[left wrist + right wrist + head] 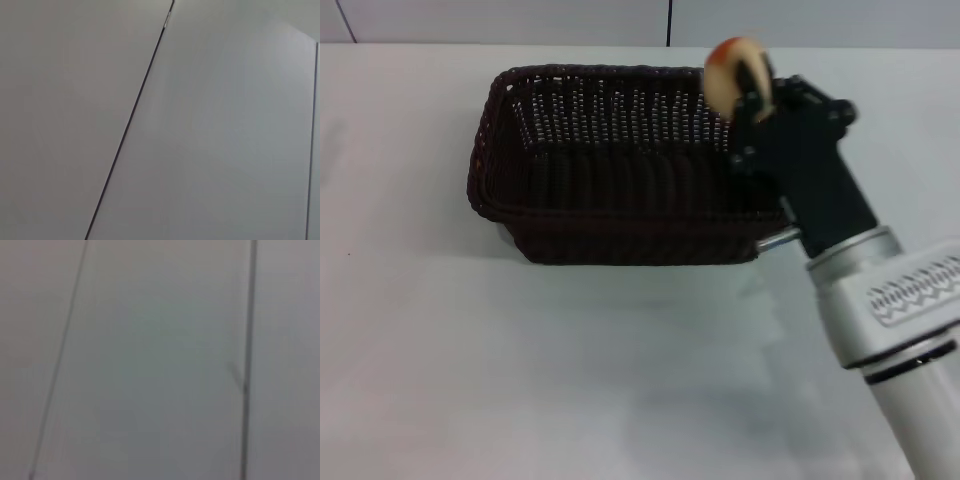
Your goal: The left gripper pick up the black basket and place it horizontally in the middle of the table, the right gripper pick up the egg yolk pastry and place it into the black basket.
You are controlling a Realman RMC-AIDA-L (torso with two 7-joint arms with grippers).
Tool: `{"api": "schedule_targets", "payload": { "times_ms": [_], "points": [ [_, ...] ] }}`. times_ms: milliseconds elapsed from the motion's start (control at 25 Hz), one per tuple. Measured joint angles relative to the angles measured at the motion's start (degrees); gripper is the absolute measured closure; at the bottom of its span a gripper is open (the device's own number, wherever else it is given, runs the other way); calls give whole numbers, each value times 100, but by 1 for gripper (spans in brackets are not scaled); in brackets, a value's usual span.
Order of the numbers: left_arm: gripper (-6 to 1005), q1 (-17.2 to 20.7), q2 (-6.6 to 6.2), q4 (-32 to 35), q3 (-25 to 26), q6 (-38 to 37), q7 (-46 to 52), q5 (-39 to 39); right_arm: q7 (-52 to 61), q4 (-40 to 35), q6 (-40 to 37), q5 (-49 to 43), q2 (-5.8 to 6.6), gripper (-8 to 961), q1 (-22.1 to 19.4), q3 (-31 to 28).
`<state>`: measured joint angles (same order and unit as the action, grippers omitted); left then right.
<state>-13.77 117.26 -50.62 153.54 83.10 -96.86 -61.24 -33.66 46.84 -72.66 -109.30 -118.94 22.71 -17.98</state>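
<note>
The black basket (620, 165) lies lengthwise across the middle of the white table (520, 380) in the head view. My right gripper (752, 88), on the white and silver arm with the zigzag marking, is shut on the egg yolk pastry (735, 68). It holds the pastry above the basket's far right corner, over the rim. The pastry is tan with an orange-red patch. The left gripper is out of view; both wrist views show only plain grey panels.
A wall with a dark vertical seam (669, 22) runs behind the table's far edge. The right arm (890, 310) slants across the right front part of the table.
</note>
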Motion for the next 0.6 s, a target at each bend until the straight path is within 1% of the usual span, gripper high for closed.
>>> {"api": "schedule_targets", "payload": {
  "times_ms": [160,320,440,600],
  "points": [
    [554,1,8,0,0,3,1,18,69,81,453,-3,12,866,113,-65],
    [554,0,8,0,0,5,1,24,70,204,606,-4,17,853,69,-181],
    [554,-2,8,0,0,5,1,32,29,227,593,-4,21,632,21,-195],
    [554,-4,14,20,-1,5,1,35,-136,290,396,-4,10,562,-174,-343]
  ]
}}
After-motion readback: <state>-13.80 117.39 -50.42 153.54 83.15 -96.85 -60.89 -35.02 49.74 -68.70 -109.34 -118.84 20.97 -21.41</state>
